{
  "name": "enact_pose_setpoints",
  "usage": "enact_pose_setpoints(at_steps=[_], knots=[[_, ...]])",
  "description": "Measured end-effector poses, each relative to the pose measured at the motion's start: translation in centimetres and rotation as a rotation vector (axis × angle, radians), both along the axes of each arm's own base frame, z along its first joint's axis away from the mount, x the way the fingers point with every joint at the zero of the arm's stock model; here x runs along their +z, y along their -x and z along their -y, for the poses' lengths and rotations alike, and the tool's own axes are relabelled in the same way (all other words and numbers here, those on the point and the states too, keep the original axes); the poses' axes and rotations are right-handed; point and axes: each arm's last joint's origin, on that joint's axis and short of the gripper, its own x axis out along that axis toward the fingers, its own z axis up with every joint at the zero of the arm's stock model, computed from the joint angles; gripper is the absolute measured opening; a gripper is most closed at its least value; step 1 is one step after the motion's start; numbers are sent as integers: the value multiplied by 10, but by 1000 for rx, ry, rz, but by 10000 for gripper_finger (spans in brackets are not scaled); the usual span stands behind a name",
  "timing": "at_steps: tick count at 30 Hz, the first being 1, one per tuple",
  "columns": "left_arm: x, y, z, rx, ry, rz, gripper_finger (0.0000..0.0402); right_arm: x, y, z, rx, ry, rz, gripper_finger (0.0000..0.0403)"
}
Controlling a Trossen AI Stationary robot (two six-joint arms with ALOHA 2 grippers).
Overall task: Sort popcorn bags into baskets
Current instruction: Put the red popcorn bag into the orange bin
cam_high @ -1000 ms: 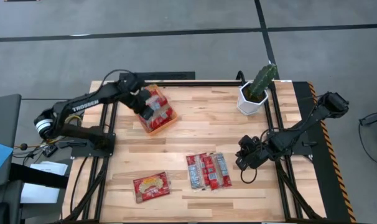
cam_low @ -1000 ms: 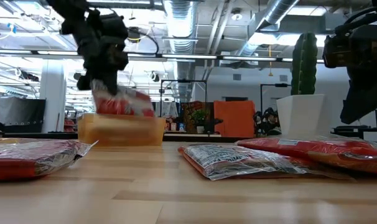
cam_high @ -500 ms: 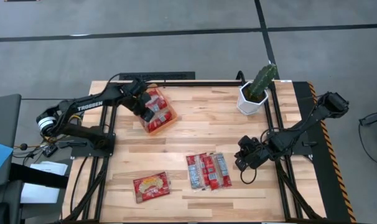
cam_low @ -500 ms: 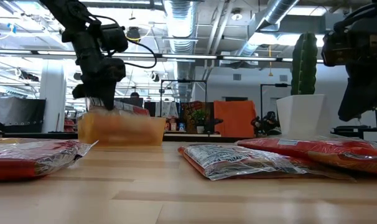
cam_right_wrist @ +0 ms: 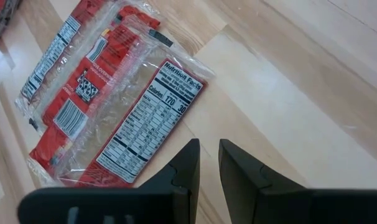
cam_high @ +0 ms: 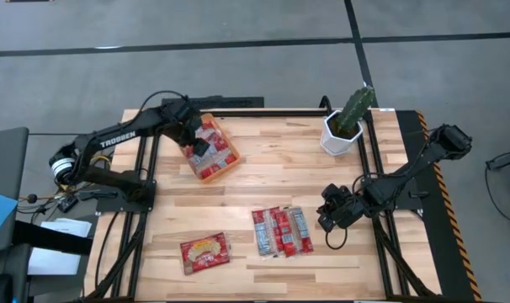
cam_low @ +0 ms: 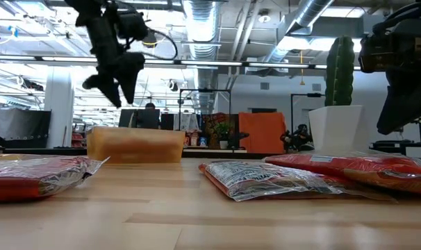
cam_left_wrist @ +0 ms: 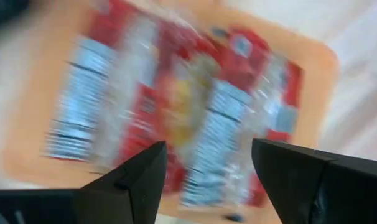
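Left gripper (cam_low: 112, 78) is hanging open and empty right above the orange basket (cam_high: 227, 165), which already has several popcorn bags (cam_left_wrist: 176, 106) inside. Two packets (cam_high: 281, 231) sit well away from that basket near my idle, nearly closed right gripper (cam_high: 332, 214), so I'd say roughly halfway.

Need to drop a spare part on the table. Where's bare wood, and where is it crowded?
Free: the wide middle strip between the orange plastic basket and the two side-by-side red-and-silver packets; also the near-right corner. Crowded: the basket, full under the left gripper, and around the right gripper.
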Motion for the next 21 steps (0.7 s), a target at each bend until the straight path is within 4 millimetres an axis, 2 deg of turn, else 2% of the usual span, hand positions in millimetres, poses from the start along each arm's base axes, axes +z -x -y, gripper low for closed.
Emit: enact_pose_setpoints(at_steps=[4, 8, 13, 16, 21], knots=[[19, -5, -4, -54, -54, 57, 212, 0, 0, 0, 2, 2, 0, 85], [20, -19, 6, -137, 33, 210, 185, 0, 0, 0, 2, 2, -1, 85], [14, -48, 42, -293, 83, 334, 177, 0, 0, 0, 3, 2, -1, 85], [9, -66, 69, -331, 135, 404, 190, 0, 1, -2, 13, 3, -2, 85], [-11, -96, 109, -351, 204, 377, 222, -4, 3, -7, 46, 18, -22, 85]])
